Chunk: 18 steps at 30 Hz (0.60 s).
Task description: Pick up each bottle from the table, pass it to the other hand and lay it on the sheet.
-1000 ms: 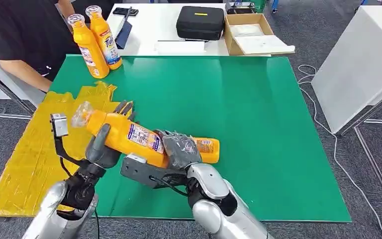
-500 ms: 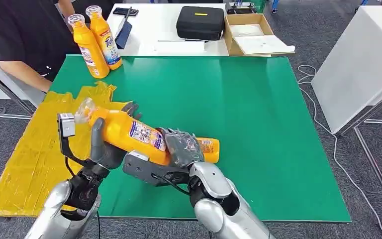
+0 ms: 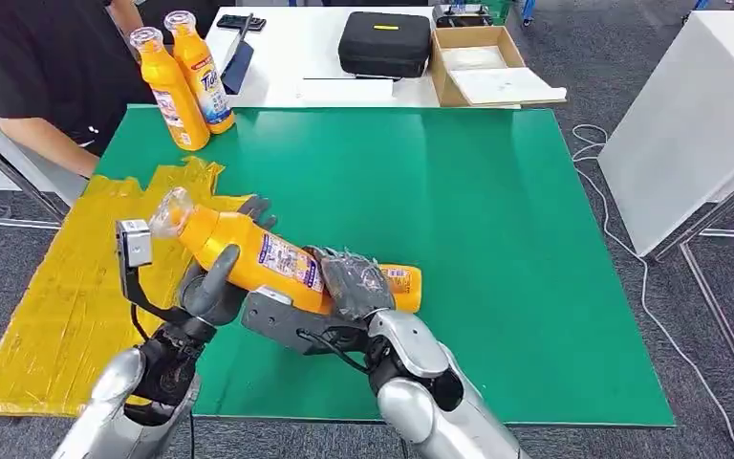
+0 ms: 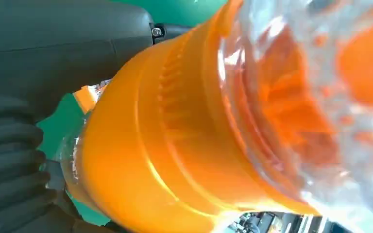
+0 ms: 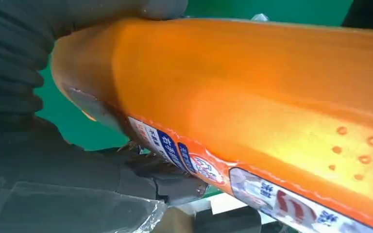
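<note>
1. An orange plastic bottle with a clear cap and a printed label [image 3: 258,260] is held tilted above the near-left part of the green table mat [image 3: 497,239], its capped end raised toward the yellow crinkled plastic sheet [image 3: 57,316].
2. The left hand [image 3: 212,287] is seen wrapped around the bottle's upper body, with the thumb on the near side and dark fingertips [image 3: 256,207] showing past the far side. In the left wrist view the bottle [image 4: 184,141] is seen close up against the grey ribbed cover.
3. The right hand [image 3: 349,285] is seen clasped over the bottle's lower part, near its base. In the right wrist view the bottle's label [image 5: 252,179] is visible beside the dark fingers.
4. The bottle is thus gripped by both hands at once and is clear of the mat.
5. 2 more orange bottles with clear caps [image 3: 180,81] are stood upright, touching, at the far-left corner of the mat.
6. A person in a black shirt [image 3: 48,67] is positioned at the far left.
7. A black zipped case [image 3: 385,43] and an open cardboard box [image 3: 487,62] are placed on the white table [image 3: 287,48] beyond.
</note>
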{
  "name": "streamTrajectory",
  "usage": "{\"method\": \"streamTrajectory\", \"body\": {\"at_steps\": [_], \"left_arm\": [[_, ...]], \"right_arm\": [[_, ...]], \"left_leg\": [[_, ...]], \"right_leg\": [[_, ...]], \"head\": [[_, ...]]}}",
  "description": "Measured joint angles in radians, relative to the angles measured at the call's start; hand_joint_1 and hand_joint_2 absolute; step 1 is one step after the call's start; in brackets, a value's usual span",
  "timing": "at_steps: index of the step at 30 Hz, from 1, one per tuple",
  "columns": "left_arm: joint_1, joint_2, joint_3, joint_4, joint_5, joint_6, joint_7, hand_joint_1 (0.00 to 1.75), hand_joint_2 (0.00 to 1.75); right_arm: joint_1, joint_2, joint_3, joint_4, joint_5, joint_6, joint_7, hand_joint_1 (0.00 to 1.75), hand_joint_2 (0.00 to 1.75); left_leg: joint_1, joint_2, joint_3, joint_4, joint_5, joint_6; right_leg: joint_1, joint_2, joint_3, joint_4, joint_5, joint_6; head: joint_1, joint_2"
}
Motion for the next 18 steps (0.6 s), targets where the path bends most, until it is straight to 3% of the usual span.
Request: {"method": "streamTrajectory", "body": {"at_steps": [18], "left_arm": [[0.005,0.000,-0.011,-0.001,-0.018,0.005,-0.008,0.00,1.75]], "right_arm": [[0.012,0.017,-0.016,0.004,0.000,0.013,0.000,1.75,1.75]], "left_leg": [[0.000,0.000,0.000,0.000,0.000,0.000]], "right_leg": [[0.000,0.000,0.000,0.000,0.000,0.000]], "head": [[0.000,0.000]]}}
